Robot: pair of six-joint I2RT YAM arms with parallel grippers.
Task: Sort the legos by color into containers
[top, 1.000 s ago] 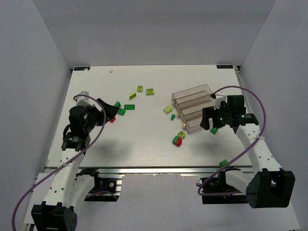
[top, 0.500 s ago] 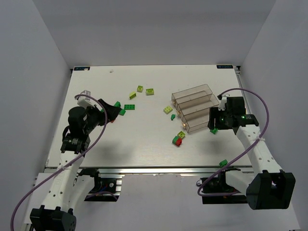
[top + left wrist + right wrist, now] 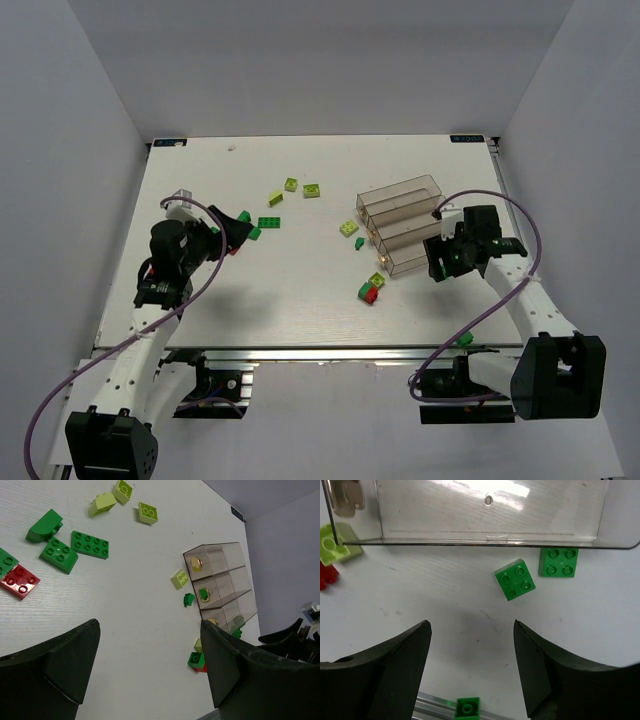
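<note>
The containers [image 3: 400, 222] are three joined clear smoky bins right of centre, also in the left wrist view [image 3: 220, 585] and right wrist view [image 3: 490, 510]. My right gripper [image 3: 438, 266] [image 3: 472, 670] is open and empty at their near right end, above the table. A dark green lego [image 3: 515, 579] lies just ahead of its fingertips, and a second one [image 3: 558, 561] lies by the bin wall. My left gripper [image 3: 238, 230] [image 3: 150, 665] is open and empty at the left. Near it lie a red lego [image 3: 20, 580] and dark green legos [image 3: 59, 555] [image 3: 90, 544].
Lime legos [image 3: 290, 184] [image 3: 312, 190] lie at the back, with one [image 3: 348, 228] and a small green one [image 3: 359, 243] left of the bins. A green-on-red pair [image 3: 368, 292] and a lime one [image 3: 377, 279] sit near the bins' front corner. One green lego [image 3: 465, 339] rests on the front rail.
My right arm moved down a little at the bins' near end, and its gripper now covers the green lego in the top view. The left arm shifted only slightly. No lego moved.
</note>
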